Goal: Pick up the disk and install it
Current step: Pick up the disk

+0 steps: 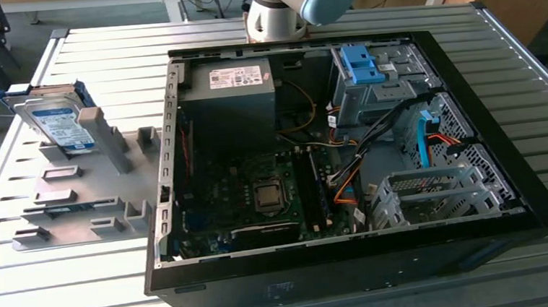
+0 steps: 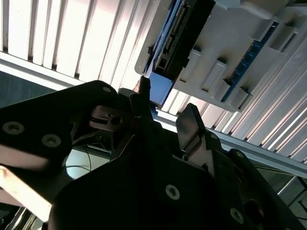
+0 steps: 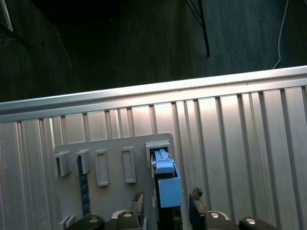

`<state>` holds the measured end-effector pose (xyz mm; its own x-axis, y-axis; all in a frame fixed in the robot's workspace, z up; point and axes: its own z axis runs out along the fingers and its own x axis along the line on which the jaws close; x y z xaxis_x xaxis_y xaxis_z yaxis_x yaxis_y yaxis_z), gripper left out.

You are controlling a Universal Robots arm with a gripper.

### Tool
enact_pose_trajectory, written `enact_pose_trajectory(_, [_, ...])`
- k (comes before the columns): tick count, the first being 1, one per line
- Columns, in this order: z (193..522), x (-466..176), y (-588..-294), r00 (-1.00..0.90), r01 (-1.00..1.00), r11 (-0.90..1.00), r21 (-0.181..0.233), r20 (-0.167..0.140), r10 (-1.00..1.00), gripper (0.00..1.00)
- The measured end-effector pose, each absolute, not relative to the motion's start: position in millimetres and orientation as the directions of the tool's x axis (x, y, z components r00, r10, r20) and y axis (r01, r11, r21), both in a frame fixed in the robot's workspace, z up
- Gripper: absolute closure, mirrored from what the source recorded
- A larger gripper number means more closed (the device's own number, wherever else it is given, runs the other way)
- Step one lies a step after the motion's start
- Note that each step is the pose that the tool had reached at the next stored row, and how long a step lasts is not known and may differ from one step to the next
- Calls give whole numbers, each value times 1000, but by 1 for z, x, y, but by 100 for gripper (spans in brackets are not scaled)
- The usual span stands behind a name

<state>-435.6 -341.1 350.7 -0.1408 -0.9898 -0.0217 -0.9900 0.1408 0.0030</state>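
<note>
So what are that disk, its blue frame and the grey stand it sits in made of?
The disk: its silvery, slightly shiny casing looks like bare metal. Its blue frame: likely plastic, going by the uniform matte colour and moulded shape. The grey stand: probably plastic too, matte with blocky moulded slots, though painted metal can't be ruled out.

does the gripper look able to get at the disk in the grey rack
likely yes: in the first wrist view the open gripper is at the disk, one finger to each side of its blue frame, nothing between. the disk stands on edge in the grey rack.
</note>
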Motion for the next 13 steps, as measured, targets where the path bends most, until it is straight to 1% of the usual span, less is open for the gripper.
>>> enact_pose_trajectory(2, [349, -436, -341, -141, -990, 141, 3, -22, -990, 52])
enact_pose_trajectory(3, [348, -436, -341, -141, -990, 141, 3, -22, -990, 45])
enact_pose_trajectory(13, [330, -436, -344, -123, -992, 123, 3, -23, -992, 45])
